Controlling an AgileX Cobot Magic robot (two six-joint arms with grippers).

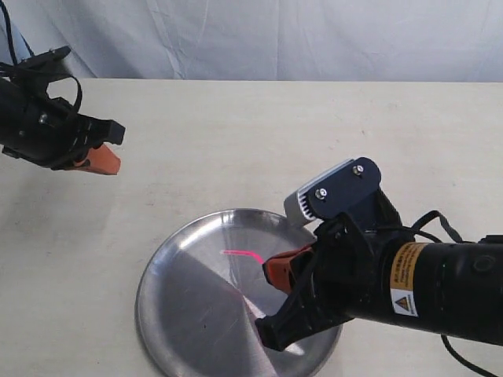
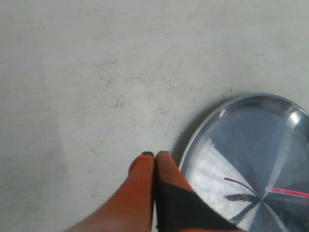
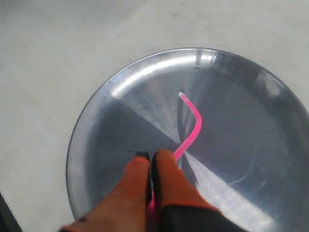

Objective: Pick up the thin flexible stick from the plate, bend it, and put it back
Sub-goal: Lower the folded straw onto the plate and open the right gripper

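The thin flexible stick is bright pink and bent into a hook, its whitish tip pointing away from the fingers. My right gripper is shut on its near end, and pink shows between the orange fingers. It hangs well above the middle of the silver plate. In the exterior view the stick juts left from my right gripper above the plate. My left gripper is shut on nothing, far off at the table's left. Its wrist view shows the fingertips beside the plate.
The cream table surrounds the plate. A pale cloth backdrop hangs behind the far edge. The right arm's black body covers the plate's right part.
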